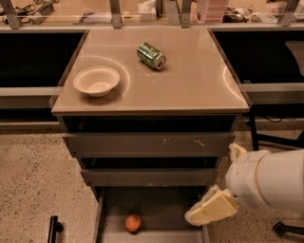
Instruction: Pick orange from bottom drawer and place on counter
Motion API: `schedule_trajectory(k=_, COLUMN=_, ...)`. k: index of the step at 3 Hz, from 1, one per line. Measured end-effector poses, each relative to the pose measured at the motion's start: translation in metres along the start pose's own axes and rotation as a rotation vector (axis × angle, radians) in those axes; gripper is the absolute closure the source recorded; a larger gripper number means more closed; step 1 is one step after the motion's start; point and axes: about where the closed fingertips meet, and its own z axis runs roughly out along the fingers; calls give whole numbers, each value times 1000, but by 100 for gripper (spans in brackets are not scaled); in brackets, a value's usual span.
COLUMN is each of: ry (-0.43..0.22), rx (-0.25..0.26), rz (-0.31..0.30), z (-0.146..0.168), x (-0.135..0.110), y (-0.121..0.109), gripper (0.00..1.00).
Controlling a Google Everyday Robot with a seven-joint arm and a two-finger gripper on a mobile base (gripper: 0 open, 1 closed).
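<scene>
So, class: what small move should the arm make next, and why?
Probably ease the pincer across and down toward the orange: the fruit lies on the open bottom drawer floor, while the pincer hangs over the drawer's right wall, apart from it.

Your claw (211, 210) hangs at the lower right, over the right wall of the bottom drawer (161, 213), and hides that corner. The white arm (268, 180) behind it runs off the right edge. The drawer's front is cut off at the bottom edge, as is a black object (53, 228) on the floor. Clutter on the rear worktop (71, 10) is too small to identify.
</scene>
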Motion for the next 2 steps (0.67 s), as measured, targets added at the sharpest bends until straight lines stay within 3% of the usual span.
schedule_trajectory(k=1, ry=-37, rx=-99, rz=114, z=78, x=45, y=40, gripper=0)
schedule_trajectory(k=2, ry=-45, rx=-114, rz=165, z=106, x=68, y=43, gripper=0)
